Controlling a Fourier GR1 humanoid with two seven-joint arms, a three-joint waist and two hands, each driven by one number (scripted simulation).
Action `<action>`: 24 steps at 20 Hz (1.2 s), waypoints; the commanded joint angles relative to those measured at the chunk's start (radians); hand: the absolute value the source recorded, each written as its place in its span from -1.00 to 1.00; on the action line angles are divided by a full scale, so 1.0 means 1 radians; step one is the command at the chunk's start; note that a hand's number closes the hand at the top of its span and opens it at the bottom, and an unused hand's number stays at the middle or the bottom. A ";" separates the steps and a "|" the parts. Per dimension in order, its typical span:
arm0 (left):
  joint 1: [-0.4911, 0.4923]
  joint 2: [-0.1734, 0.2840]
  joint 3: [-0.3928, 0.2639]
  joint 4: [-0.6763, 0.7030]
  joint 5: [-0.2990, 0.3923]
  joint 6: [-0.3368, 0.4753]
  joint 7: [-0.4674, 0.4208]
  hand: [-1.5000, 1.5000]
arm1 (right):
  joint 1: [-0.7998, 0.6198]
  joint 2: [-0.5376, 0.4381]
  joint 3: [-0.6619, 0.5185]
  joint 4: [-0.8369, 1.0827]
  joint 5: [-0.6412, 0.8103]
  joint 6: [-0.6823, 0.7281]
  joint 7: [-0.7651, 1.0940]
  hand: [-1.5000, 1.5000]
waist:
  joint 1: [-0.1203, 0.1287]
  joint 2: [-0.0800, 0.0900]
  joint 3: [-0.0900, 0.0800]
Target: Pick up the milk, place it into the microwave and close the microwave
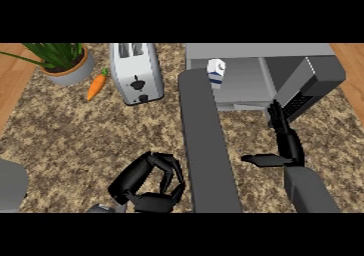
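The milk [217, 73] already stands inside the microwave [251, 80], so only the closing seems left. The door [207, 145] hangs wide open toward the robot. The right hand [284, 142] reaches in with straight fingers, holding nothing. The left hand [149, 185] rests curled and empty on the counter [74, 135].

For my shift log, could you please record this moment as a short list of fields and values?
milk: carton stands upright inside the microwave
microwave door: open, swung out toward the robot
right hand: fingers straight, reaching to the microwave's front right, holding nothing
left hand: fingers curled, empty, over the counter
other items: toaster, carrot, potted plant
step left: closing the door
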 commanded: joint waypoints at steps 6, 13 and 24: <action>-0.081 -0.008 -0.226 0.252 0.047 0.128 -0.059 1.00 | 0.298 -0.070 0.033 -0.438 -0.077 0.134 0.106 -1.00 | -0.020 0.003 -0.001; -0.255 -0.008 -0.464 0.394 0.130 0.326 -0.062 1.00 | 0.443 -0.084 0.034 -0.774 -0.154 0.158 0.288 -1.00 | -0.030 0.009 -0.001; -0.455 -0.007 -0.600 0.413 0.455 0.721 -0.061 1.00 | 0.519 -0.147 0.028 -1.004 -0.313 0.324 0.395 -1.00 | -0.103 0.021 -0.004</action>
